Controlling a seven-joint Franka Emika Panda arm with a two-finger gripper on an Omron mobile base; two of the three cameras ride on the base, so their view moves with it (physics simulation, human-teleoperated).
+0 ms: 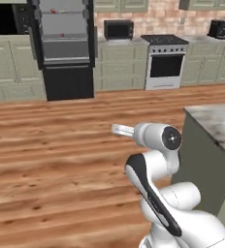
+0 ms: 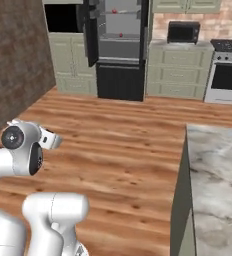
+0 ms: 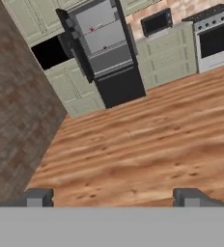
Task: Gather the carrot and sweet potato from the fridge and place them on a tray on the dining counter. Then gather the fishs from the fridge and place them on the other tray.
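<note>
Across the wood floor, fridge [image 3: 102, 46] contents blur; end effector [image 3: 113, 198] spread, empty.

A broad stretch of bare wooden floor [image 1: 61, 145] lies open between the robot and the fridge [image 1: 66, 48], whose doors stand swung wide (so its light-grey shelves face the room unblocked). Close on the robot's right, the dining counter [image 2: 218, 170] rises as a solid block with its corner jutting toward the arm. A dark brick wall [image 2: 13, 65] closes the left side. Green cabinets [image 1: 119, 68] and a stove [image 1: 165, 65] line the far wall beside the fridge.
</note>
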